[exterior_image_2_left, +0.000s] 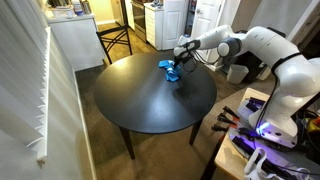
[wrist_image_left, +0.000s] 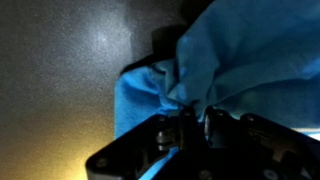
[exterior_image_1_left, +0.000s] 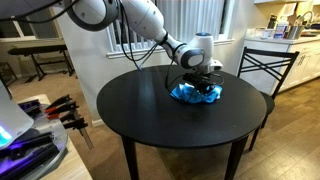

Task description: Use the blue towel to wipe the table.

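Observation:
The blue towel (exterior_image_1_left: pixel 193 92) lies bunched on the round black table (exterior_image_1_left: pixel 150 105), toward its far edge. In both exterior views my gripper (exterior_image_1_left: pixel 195 82) is down on the towel (exterior_image_2_left: pixel 169 69). In the wrist view my gripper (wrist_image_left: pixel 187 118) has its fingers pinched together on a fold of the blue towel (wrist_image_left: pixel 235 55), which fills the upper right of the picture. The dark table surface (wrist_image_left: pixel 60 80) shows to the left of it.
A black chair (exterior_image_1_left: pixel 262 68) stands behind the table. A white cabinet (exterior_image_2_left: pixel 72 45) is near the table's edge. A stand with tools (exterior_image_1_left: pixel 60 108) sits beside the table.

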You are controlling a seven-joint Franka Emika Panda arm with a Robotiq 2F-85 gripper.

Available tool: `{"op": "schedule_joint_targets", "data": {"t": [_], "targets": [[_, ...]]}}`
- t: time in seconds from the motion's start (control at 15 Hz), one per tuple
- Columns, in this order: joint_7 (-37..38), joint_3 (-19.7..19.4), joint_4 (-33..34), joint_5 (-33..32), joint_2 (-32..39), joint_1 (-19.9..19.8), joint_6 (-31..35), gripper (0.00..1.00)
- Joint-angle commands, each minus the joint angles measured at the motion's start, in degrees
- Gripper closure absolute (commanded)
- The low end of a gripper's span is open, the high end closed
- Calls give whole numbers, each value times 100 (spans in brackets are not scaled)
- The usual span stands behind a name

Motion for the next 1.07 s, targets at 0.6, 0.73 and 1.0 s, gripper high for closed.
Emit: {"op": "schedule_joint_targets", "data": {"t": [0.6,0.73,1.0], "targets": [[-1114,767,-2490,45,-1080,-24,696,34],[-1048,841,-2755,19,-1216,-65,812,20],[-934,848,-3509,-10,-1606,-67,1374,1]]}}
